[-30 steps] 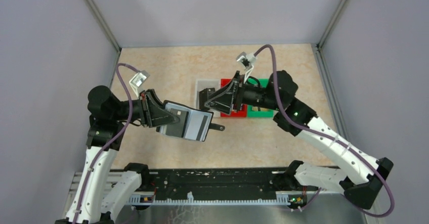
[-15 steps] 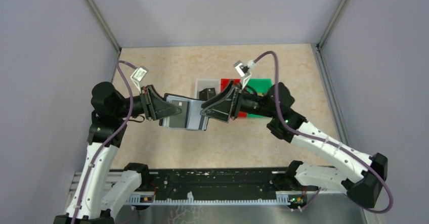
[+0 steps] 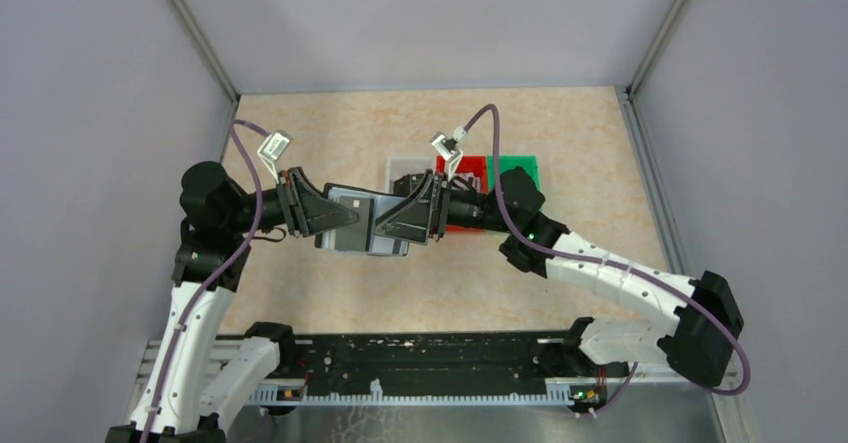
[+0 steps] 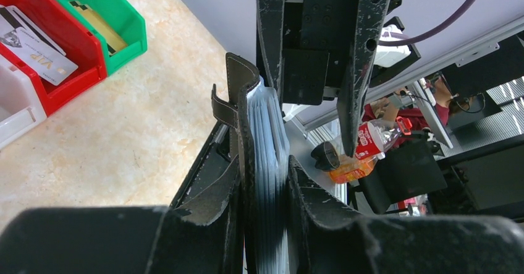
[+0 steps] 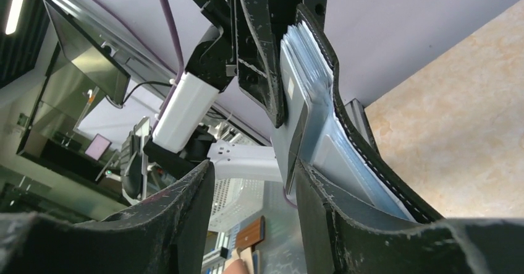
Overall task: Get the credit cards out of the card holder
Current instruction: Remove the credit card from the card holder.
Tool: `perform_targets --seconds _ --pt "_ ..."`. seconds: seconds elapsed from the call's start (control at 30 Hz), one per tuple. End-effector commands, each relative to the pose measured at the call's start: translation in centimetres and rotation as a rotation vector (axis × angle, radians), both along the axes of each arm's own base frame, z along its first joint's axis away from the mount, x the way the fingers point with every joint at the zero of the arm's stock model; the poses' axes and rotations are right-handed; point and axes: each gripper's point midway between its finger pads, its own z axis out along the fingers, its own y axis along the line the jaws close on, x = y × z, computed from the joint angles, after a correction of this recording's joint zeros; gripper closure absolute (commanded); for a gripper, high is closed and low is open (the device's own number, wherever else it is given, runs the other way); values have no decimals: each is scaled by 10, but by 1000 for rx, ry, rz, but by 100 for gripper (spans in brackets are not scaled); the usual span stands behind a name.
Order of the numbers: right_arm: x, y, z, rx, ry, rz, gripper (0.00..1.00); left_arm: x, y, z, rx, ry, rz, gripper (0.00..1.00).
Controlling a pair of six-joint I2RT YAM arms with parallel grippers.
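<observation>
**Right claw lined up to pull a card**

I have the card holder (image 3: 365, 231) raised off the table, just left of the red bin (image 3: 462, 225); the left claw (image 4: 262, 181) is clamped on its left end, with the slots fanned open towards the right arm. The right claw (image 5: 253, 175) stands with its fingers well apart and grips nothing; a grey card (image 5: 295, 132) pokes out of the holder between them. I judge this the grasping step, the card not yet pinched. Some cards (image 4: 31, 45) lie in the red bin. Next I would close on the card edge alone, then draw straight back along the slot towards the red bin; catching the holder's flap would drag the whole thing.
</observation>
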Motion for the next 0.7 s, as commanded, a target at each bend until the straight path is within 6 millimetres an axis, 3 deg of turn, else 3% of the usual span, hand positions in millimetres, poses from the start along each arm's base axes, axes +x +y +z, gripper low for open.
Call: perform_targets --seconds 0.0,0.37,0.57,0.67 --pt "-10 6 20 74 -32 49 51 -5 0 20 -16 -67 -2 100" --pt "-13 16 14 71 -13 66 58 -5 0 23 -20 -79 -3 100" --pt "-14 23 15 96 1 64 76 7 3 17 4 -85 72 100" --pt "-2 29 8 87 38 18 85 16 6 11 25 -68 130 100"
